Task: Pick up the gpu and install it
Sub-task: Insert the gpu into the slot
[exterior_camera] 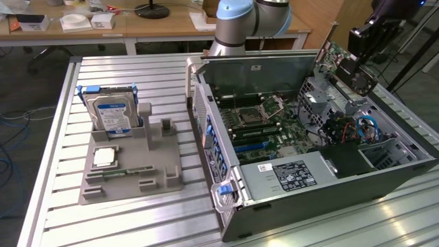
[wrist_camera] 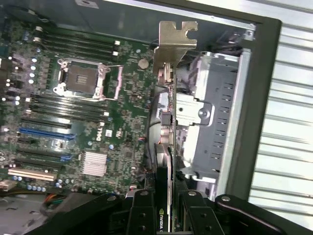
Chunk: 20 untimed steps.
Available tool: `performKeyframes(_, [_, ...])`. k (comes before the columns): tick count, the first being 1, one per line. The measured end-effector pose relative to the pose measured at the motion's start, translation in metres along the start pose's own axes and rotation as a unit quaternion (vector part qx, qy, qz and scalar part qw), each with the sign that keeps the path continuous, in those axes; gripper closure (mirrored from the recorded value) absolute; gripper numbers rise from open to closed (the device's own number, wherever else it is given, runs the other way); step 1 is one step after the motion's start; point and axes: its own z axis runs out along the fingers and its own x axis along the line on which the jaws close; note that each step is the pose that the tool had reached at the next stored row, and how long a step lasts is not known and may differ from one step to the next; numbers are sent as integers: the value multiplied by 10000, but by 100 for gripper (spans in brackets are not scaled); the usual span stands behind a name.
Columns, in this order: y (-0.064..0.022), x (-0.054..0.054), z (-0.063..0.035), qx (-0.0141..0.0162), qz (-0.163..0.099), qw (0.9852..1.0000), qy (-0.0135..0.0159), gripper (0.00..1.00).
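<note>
The gripper (wrist_camera: 166, 203) has its 2 black fingers (wrist_camera: 142, 213) closed on the gpu (wrist_camera: 163, 166), 1 finger on each flat side, so the card is seen from its thin edge. The card hangs in the air, above the open top of the computer case (exterior_camera: 302, 206) and not yet in a slot. Its silvery bracket (wrist_camera: 175, 35) is at the end far from the fingers. Just beside the card is a grey metal drive cage (wrist_camera: 210, 122). Below lies the green motherboard (wrist_camera: 98, 127) with the empty CPU socket (wrist_camera: 80, 78).

In the exterior view the case lies on its side on a slatted metal table (exterior_camera: 137, 221). Well apart, toward the exterior view's left, stands a grey holder tray (exterior_camera: 158, 170). A hard drive (exterior_camera: 113, 116) with a blue-white label stands upright in it, and a narrow green memory stick (exterior_camera: 127, 171) lies in its groove. Behind all this is a wooden desk (exterior_camera: 171, 25).
</note>
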Motion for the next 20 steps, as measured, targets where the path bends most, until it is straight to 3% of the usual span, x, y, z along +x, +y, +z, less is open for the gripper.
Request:
performKeyframes(13, [32, 245, 5, -7, -320, 9995, 13, 74])
performKeyframes(20, [79, 558, 21, 2, -326, 9995, 15, 74])
